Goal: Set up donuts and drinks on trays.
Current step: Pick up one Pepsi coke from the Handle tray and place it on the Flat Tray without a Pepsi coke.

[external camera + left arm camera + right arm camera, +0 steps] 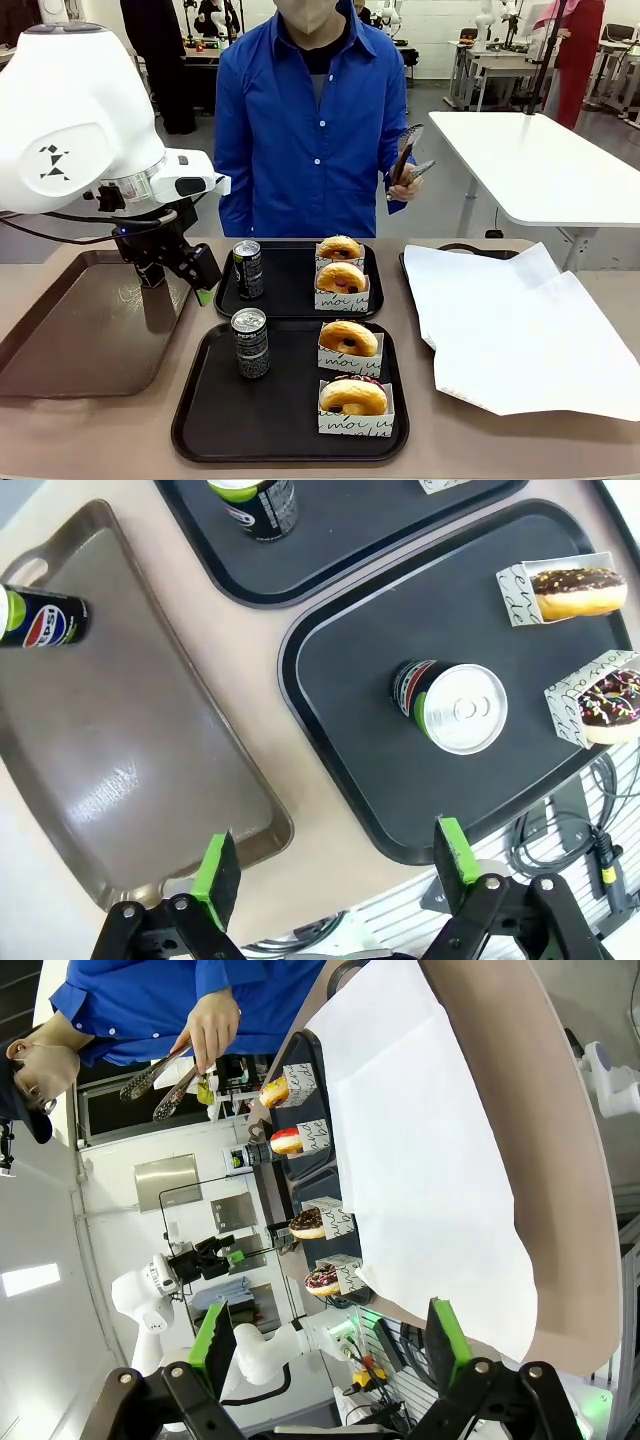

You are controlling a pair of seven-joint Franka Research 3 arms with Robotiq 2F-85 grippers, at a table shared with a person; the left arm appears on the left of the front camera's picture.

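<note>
Two black trays [290, 420] sit mid-tabletop, each carrying one black drink can [250, 342] and two sleeved donuts [351, 396]. The left gripper [338, 870] hovers over the brown tray [90, 330], fingers spread and empty. The right gripper [325, 1345] is likewise spread, grasping nothing. A person's hand [403, 185] holds tongs [408, 150].
</note>
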